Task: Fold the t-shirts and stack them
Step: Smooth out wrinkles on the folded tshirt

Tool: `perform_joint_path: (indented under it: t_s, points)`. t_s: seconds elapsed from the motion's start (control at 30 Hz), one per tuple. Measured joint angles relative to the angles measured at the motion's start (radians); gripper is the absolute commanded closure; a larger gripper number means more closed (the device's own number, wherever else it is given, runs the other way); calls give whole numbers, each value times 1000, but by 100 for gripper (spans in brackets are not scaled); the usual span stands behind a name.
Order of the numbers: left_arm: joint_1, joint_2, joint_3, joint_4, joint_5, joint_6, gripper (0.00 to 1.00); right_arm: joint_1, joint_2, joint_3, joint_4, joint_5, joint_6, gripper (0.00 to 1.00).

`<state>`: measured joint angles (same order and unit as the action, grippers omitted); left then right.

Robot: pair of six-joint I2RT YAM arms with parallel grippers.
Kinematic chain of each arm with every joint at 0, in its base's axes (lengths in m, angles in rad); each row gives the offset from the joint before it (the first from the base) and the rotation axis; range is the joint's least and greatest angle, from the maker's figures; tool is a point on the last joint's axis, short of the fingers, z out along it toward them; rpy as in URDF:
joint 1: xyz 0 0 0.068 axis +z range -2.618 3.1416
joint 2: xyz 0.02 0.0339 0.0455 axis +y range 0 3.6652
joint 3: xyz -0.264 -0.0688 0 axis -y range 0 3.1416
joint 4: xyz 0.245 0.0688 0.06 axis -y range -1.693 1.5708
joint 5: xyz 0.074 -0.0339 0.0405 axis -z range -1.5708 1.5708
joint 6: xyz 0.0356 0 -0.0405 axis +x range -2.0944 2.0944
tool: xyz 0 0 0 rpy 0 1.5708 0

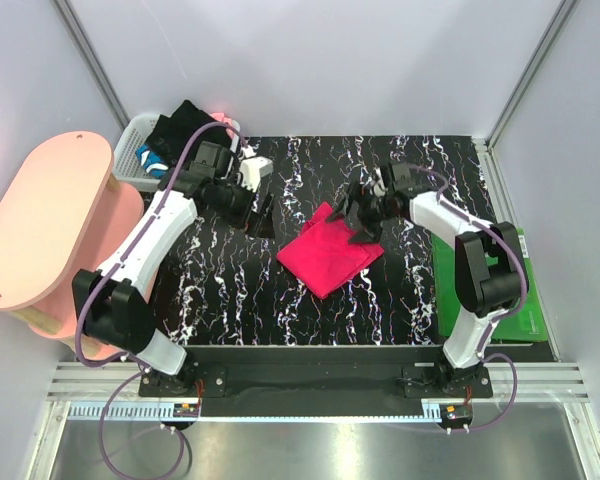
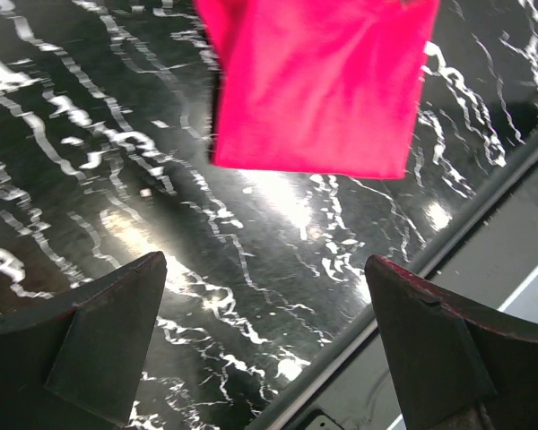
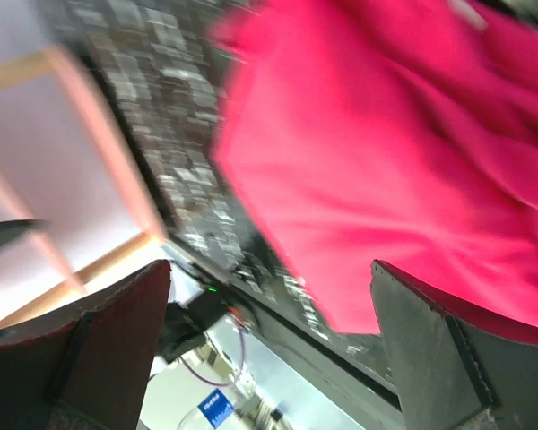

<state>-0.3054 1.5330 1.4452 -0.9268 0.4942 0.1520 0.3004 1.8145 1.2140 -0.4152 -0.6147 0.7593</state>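
Note:
A folded pinkish-red t-shirt [image 1: 329, 252] lies on the black marbled table, right of middle. It also shows in the left wrist view [image 2: 318, 85] and the right wrist view [image 3: 403, 152]. A black t-shirt [image 1: 185, 127] hangs over the white basket [image 1: 132, 150] at the back left. My left gripper [image 1: 261, 213] is open and empty, above the table left of the red shirt. My right gripper [image 1: 354, 212] is open and empty, just above the red shirt's far right corner.
A green mat [image 1: 490, 290] lies at the table's right edge under the right arm. A pink oval table [image 1: 45, 215] stands to the left. The table's front rail [image 2: 412, 269] runs along the near edge.

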Motion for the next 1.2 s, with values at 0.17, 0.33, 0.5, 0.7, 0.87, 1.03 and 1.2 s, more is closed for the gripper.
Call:
perform_joint_path:
  t_s: [0.17, 0.33, 0.5, 0.7, 0.87, 1.03, 1.2]
  points:
    - [-4, -3, 6, -2, 4, -2, 1, 1, 18, 211, -34, -19, -45, 0]
    - [53, -70, -17, -25, -10, 40, 1, -2, 118, 350, -132, 67, -180, 0]
    - [49, -230, -89, -86, -46, 100, 1, -29, 214, 357, -206, 74, -242, 0]
    - [39, -289, -100, -123, -61, 127, 1, -30, 263, 417, -205, -41, -226, 0]
    - [39, -315, -129, -133, -83, 140, 1, -27, 263, 471, -177, -114, -197, 0]
    - [39, -325, -148, -142, -95, 145, 1, -16, 277, 472, -138, -190, -157, 0]
    - [39, -330, -168, -141, -113, 155, 1, 24, 369, 481, -92, -254, -126, 0]
